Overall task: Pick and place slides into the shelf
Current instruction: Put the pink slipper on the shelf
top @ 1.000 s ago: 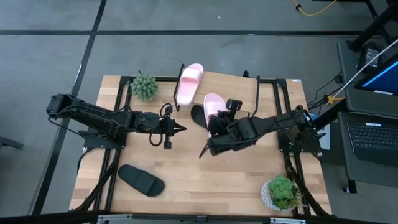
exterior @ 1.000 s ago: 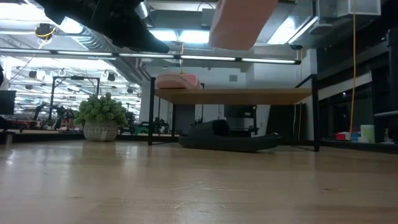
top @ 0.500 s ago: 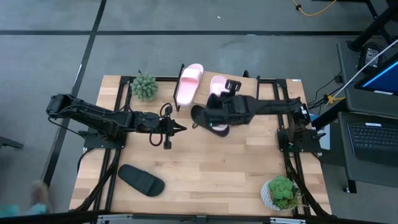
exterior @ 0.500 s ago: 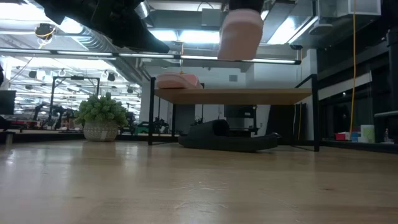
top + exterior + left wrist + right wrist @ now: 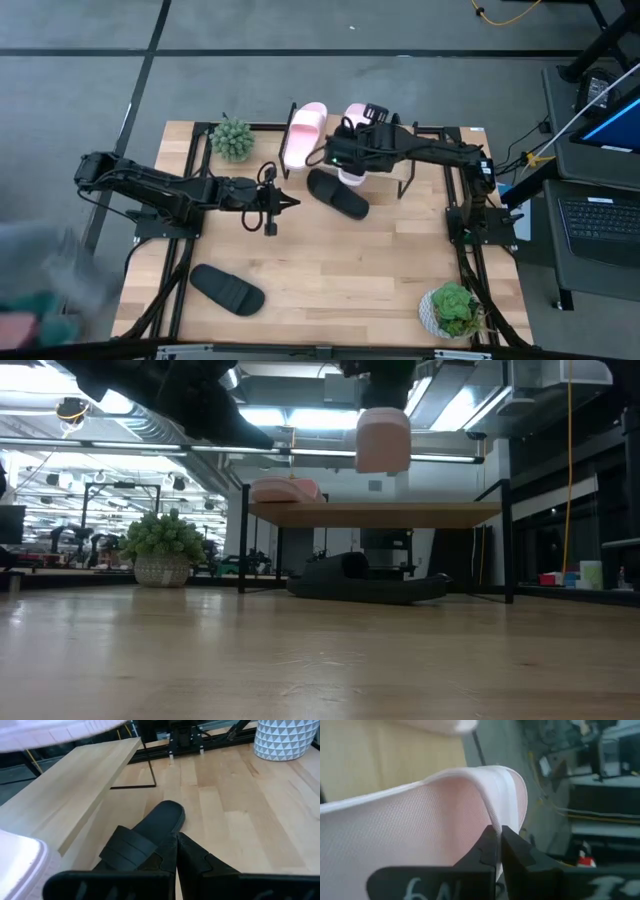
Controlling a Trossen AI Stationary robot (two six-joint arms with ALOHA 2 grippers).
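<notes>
My right gripper [image 5: 347,158] reaches from the right over the shelf [image 5: 328,128] and is shut on a pale pink slide [image 5: 354,113], which hangs above the plank [image 5: 375,513] in the low view [image 5: 383,440]. The other pink slide [image 5: 305,135] lies flat on the shelf top [image 5: 287,490]. One black slide [image 5: 337,192] lies on the table, partly under the shelf [image 5: 365,585]. A second black slide [image 5: 228,288] lies near the table's near-left corner. My left gripper [image 5: 290,205] hovers shut left of the first black slide [image 5: 145,840]. My right gripper pinches a thin, white-trimmed edge of the pink slide [image 5: 496,817] between its two fingers [image 5: 512,850]; whether that edge belongs to the strap or the sole I cannot tell. The slide is lifted clear, hanging below the gripper above the shelf top.
A green plant [image 5: 232,138] stands at the far-left corner beside the shelf. A potted plant in a white planter [image 5: 452,308] stands at the near-right corner. Thin black shelf legs [image 5: 411,165] stand by the right arm. Bare wood lies in the table's middle [image 5: 340,270].
My right gripper has carried the pink slide from above the table's middle toward the far edge, over the shelf, and has turned about. The slide has stayed at about the same height. The black slide it was covering now shows.
</notes>
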